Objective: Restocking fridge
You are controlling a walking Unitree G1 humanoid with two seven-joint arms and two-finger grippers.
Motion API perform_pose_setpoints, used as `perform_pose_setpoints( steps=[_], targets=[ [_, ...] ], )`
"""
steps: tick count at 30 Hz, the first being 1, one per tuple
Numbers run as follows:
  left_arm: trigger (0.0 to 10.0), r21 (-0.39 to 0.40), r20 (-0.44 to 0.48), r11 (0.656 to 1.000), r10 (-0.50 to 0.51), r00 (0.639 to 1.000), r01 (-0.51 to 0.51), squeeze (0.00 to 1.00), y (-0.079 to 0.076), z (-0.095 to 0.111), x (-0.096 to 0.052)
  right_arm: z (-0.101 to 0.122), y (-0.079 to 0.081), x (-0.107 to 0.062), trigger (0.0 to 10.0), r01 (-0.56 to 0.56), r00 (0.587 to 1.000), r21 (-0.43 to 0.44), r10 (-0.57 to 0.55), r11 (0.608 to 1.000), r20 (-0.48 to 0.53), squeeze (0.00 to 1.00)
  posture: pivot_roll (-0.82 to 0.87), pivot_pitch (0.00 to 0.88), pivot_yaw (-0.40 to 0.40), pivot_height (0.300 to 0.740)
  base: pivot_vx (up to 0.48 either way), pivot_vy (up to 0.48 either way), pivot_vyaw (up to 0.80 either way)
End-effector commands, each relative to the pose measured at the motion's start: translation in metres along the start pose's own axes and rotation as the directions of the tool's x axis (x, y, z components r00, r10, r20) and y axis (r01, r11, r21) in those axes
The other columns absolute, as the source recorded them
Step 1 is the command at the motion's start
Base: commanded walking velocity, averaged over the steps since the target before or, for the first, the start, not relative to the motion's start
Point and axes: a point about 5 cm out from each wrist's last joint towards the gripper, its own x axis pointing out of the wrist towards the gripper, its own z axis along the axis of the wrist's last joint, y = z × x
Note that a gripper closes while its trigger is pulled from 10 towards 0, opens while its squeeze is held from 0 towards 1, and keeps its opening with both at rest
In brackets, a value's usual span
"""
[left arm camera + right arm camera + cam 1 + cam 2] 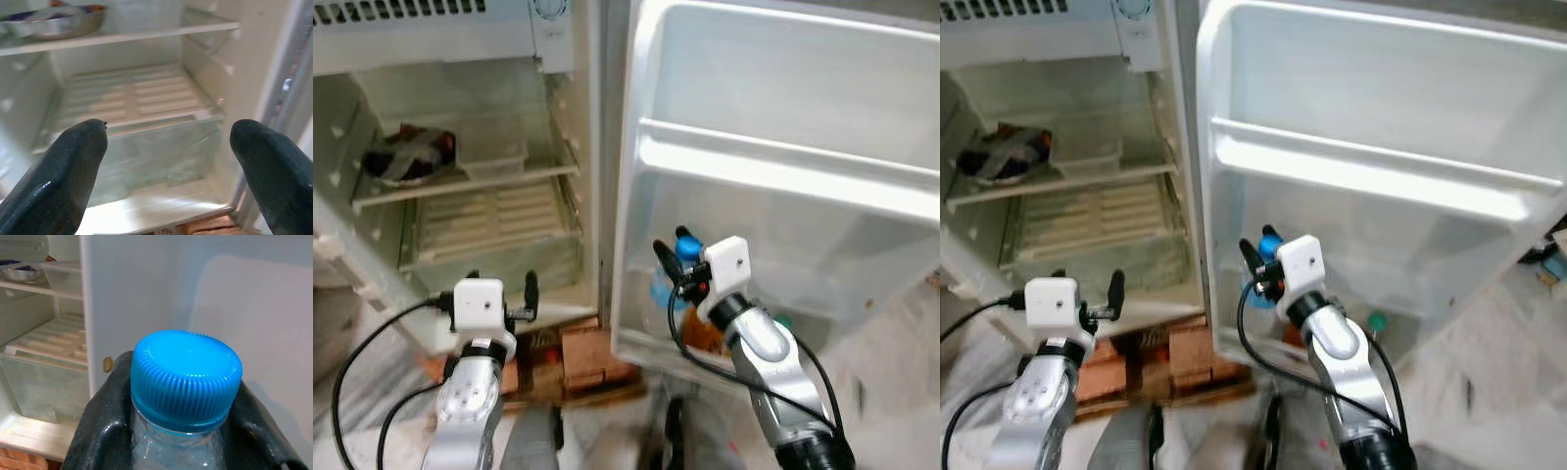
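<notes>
Fridge (pixel 489 147): open, upper left of the frame; white interior with a shelf and a clear crisper drawer (pixel 161 152) below it.
Metal bowl (pixel 406 155): on the shelf, far left, dark contents.
Fridge door (pixel 783 166): swung open, right half of the frame; white rail across its middle, bin along the bottom.
Right gripper (pixel 677 264): lower centre, at the door's bottom bin, fingers clenched around the neck of a clear water bottle (pixel 183 431) with a blue ribbed cap (pixel 186 377).
Green-capped item (pixel 1377 320): in the same door bin, just right of the right arm.
Left gripper (pixel 504 284): lower left, before the crisper drawer, fingers spread apart, holding nothing.
Bricks (pixel 578 357): under the fridge's base, bottom centre.
</notes>
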Motion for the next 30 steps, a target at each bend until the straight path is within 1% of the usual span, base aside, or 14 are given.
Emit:
perform_pose_setpoints(
  steps=[1, 4, 5, 6, 9, 12, 20, 23, 24, 26, 30],
  targets=[
    [10.0, 0.004, 0.002, 1.0, -0.007, 1.0, 0.007, 0.0, -0.001, 0.001, 0.0, 0.008, -0.01, -0.002, 10.0, 0.046, 0.998, -0.014, -0.046, 0.999, 0.033, 0.0, 0.09, 0.047, -0.062, 0.595, 0.0, 0.0, 0.0],
    [10.0, 0.007, 0.002, 1.0, -0.01, 1.0, 0.01, 0.0, -0.002, 0.001, 0.0, 0.008, -0.01, -0.003, 10.0, 0.038, 0.999, -0.009, -0.038, 0.999, 0.035, 0.0, 0.09, 0.047, -0.061, 0.575, 0.0, 0.0, 0.0],
    [10.0, 0.007, 0.002, 1.0, -0.01, 1.0, 0.01, 0.0, -0.002, 0.001, 0.0, 0.008, -0.01, -0.003, 10.0, 0.038, 0.999, -0.009, -0.038, 0.999, 0.035, 0.0, 0.09, 0.047, -0.061, 0.575, 0.0, 0.0, 0.0],
    [10.0, 0.009, 0.0, 1.0, -0.012, 1.0, 0.012, 0.0, -0.002, 0.001, 0.0, 0.008, -0.009, -0.003, 10.0, 0.033, 0.999, -0.006, -0.032, 0.999, 0.035, 0.0, 0.09, 0.048, -0.06, 0.56, 0.0, 0.0, 0.0],
    [10.0, 0.01, 0.0, 1.0, -0.013, 1.0, 0.013, 0.0, -0.003, 0.001, 0.0, 0.008, -0.009, -0.003, 10.0, 0.028, 0.999, -0.003, -0.028, 1.0, 0.034, 0.0, 0.09, 0.048, -0.06, 0.55, 0.0, 0.0, 0.0],
    [10.0, 0.014, -0.003, 1.0, -0.012, 1.0, 0.012, 0.0, -0.003, 0.0, 0.0, 0.007, -0.006, -0.004, 10.0, -0.003, 1.0, 0.009, 0.002, 1.0, 0.028, 0.0, 0.09, 0.048, -0.062, 0.53, 0.0, 0.0, 0.0],
    [10.0, 0.029, 0.0, 1.0, 0.004, 1.0, -0.004, 0.0, -0.001, 0.001, 0.0, 0.007, -0.004, -0.001, 10.0, -0.017, 0.999, 0.014, 0.017, 1.0, 0.033, 0.0, 0.1, 0.053, -0.059, 0.53, 0.0, 0.0, 0.0],
    [10.0, 0.067, 0.006, 0.997, 0.03, 1.0, -0.031, 0.0, 0.002, 0.003, -0.002, 0.008, -0.003, 0.002, 10.0, -0.019, 0.999, 0.01, 0.019, 1.0, 0.046, 0.0, 0.1, 0.063, -0.05, 0.53, 0.0, 0.0, 0.0],
    [10.0, 0.067, 0.006, 0.997, 0.03, 1.0, -0.031, 0.0, 0.002, 0.003, -0.002, 0.008, -0.003, 0.002, 10.0, -0.019, 0.999, 0.01, 0.019, 1.0, 0.046, 0.0, 0.1, 0.063, -0.05, 0.53, 0.0, 0.0, 0.0],
    [10.0, 0.091, 0.002, 0.994, 0.064, 0.998, -0.064, 0.0, 0.007, 0.004, -0.004, 0.008, 0.0, 0.006, 10.0, -0.029, 0.998, 0.01, 0.028, 1.0, 0.052, 0.0, 0.11, 0.072, -0.047, 0.53, 0.0, 0.0, 0.0],
    [10.0, 0.11, -0.011, 0.991, 0.077, 0.997, -0.075, 0.0, 0.011, 0.002, -0.011, 0.012, 0.007, 0.011, 10.0, -0.064, 0.994, -0.008, 0.065, 0.998, 0.082, 0.0, 0.12, 0.081, -0.048, 0.53, 0.0, 0.0, 0.0]
  ],
)
